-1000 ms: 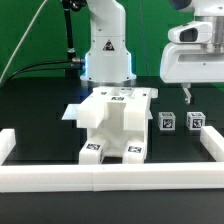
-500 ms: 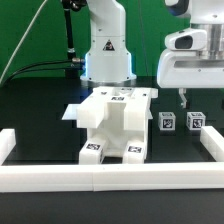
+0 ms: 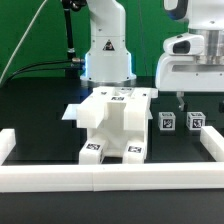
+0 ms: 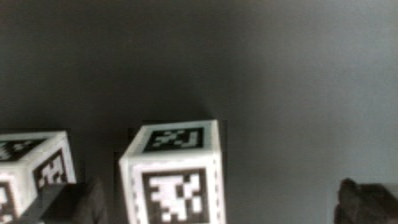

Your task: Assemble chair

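Exterior view: jaws wide, empty, hovering above two small cubes [image 3: 167,121] at right of frame; part-built chair body [image 3: 112,120] at centre on tabletop [image 3: 40,110]. Step judged: cube pickup. Next: lower, straddle one cube, close.

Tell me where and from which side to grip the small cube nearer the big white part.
Grip the small cube by two opposite upright faces, coming down from above. It stands flat on the table with its top free, and a gap to the other cube probably leaves room for a finger.
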